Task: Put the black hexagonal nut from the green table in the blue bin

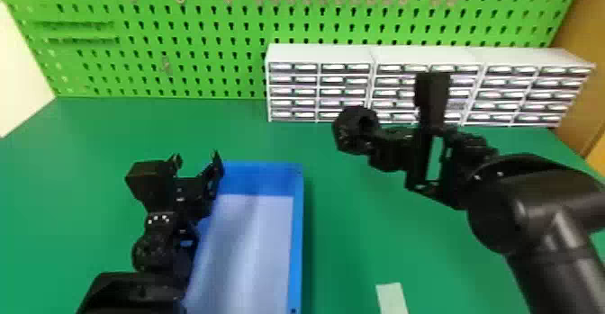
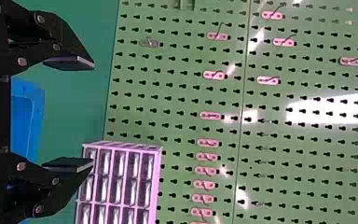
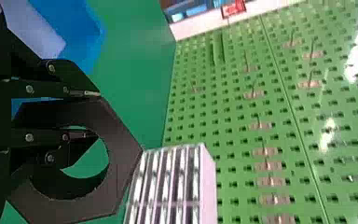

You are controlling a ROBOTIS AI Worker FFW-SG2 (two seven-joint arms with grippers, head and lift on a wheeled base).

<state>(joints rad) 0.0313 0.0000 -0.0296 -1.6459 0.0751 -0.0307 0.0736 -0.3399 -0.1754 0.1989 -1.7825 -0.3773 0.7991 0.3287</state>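
Note:
In the head view my right gripper is raised over the table's right half, shut on the black hexagonal nut, which sticks out leftward from its fingers. In the right wrist view the nut shows its large round hole, one side clamped by the right gripper. The blue bin stands on the green table, left of and nearer than the nut. My left gripper is parked at the bin's far left corner; the left wrist view has that gripper open, its fingers wide apart.
A white drawer cabinet stands at the back right, beyond the right gripper. The green pegboard rises behind the table. A pale strip lies near the front edge, right of the bin.

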